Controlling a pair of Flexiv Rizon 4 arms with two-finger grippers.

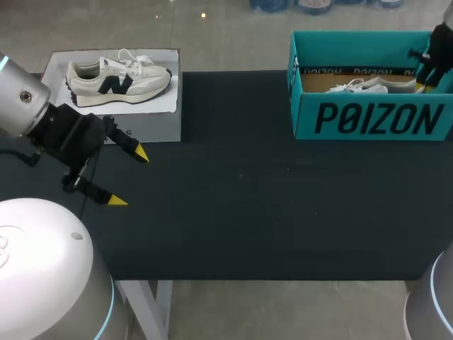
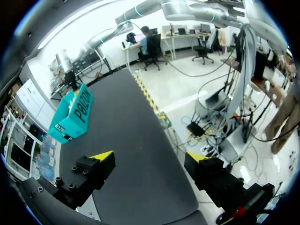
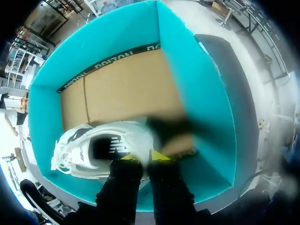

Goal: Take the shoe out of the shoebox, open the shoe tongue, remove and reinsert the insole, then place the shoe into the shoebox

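Right, we're looking down on the dark table [image 1: 248, 205], and the teal shoebox [image 1: 375, 117] stands open at its far right corner. The white shoe [image 1: 361, 86] is upright inside, toe toward the middle of the table. Our right gripper [image 1: 425, 81] is down inside the box at its right end, where the shoe's heel is.

Over to the right wrist view: the right gripper [image 3: 145, 156] sits right at the heel rim of the shoe [image 3: 93, 150], with the shoe's dark opening just beside it. The picture is smeared there, but the gripper is clamped on the shoe. The shoe lies along one teal wall [image 3: 187, 84], with bare cardboard ahead of it.

On the other side, our left gripper [image 1: 129, 177] hangs over the table's left part, its jaws spread wide and nothing between them. From the left wrist, the left gripper [image 2: 150, 157] shows only the table edge between its tips, with the shoebox [image 2: 72, 117] well ahead across the table.

Just behind the left gripper, at the far left corner, sits a grey box [image 1: 152, 124] with a pale sneaker [image 1: 117, 76] showing on its top; real or printed, we can't say.
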